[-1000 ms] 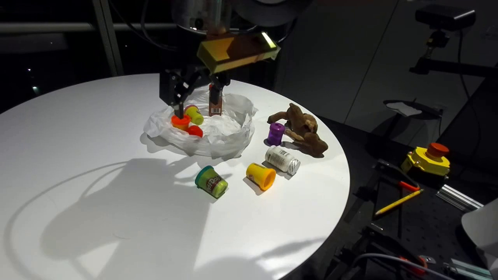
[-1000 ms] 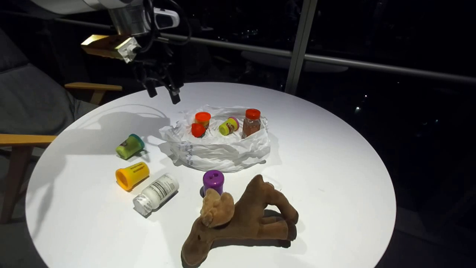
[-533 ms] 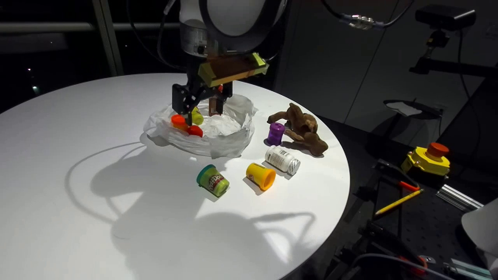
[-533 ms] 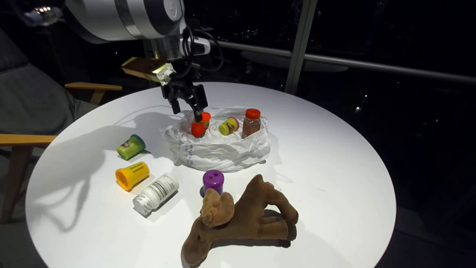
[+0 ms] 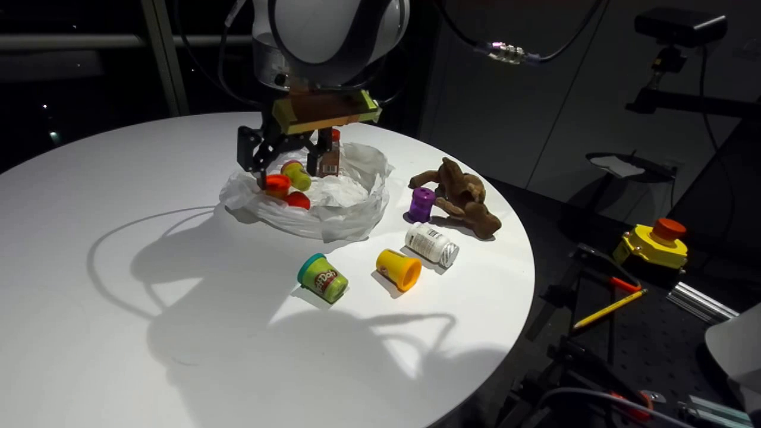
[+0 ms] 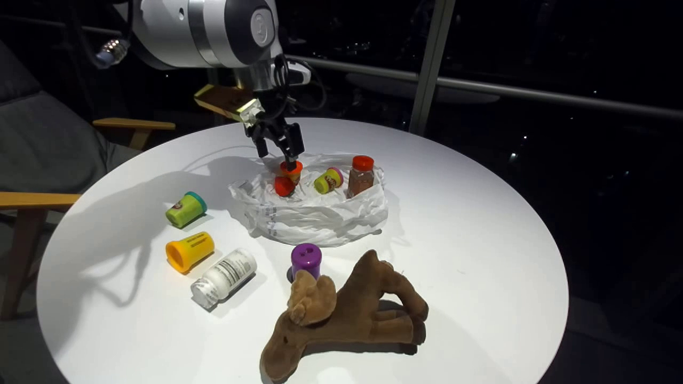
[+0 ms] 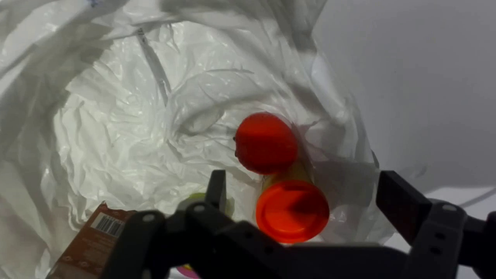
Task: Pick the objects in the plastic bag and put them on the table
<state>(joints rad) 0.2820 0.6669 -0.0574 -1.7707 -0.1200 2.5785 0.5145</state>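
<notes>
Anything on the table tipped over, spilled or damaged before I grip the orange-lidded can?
The green can, yellow container and white bottle lie on their sides, as does the brown plush animal, while the purple jar stands upright. I see no spill or damage.

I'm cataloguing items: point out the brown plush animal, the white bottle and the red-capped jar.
Brown plush animal (image 6: 356,316): an exterior view, its torso.
White bottle (image 6: 227,274): an exterior view, its label.
Red-capped jar (image 6: 361,180): an exterior view, its side.
</notes>
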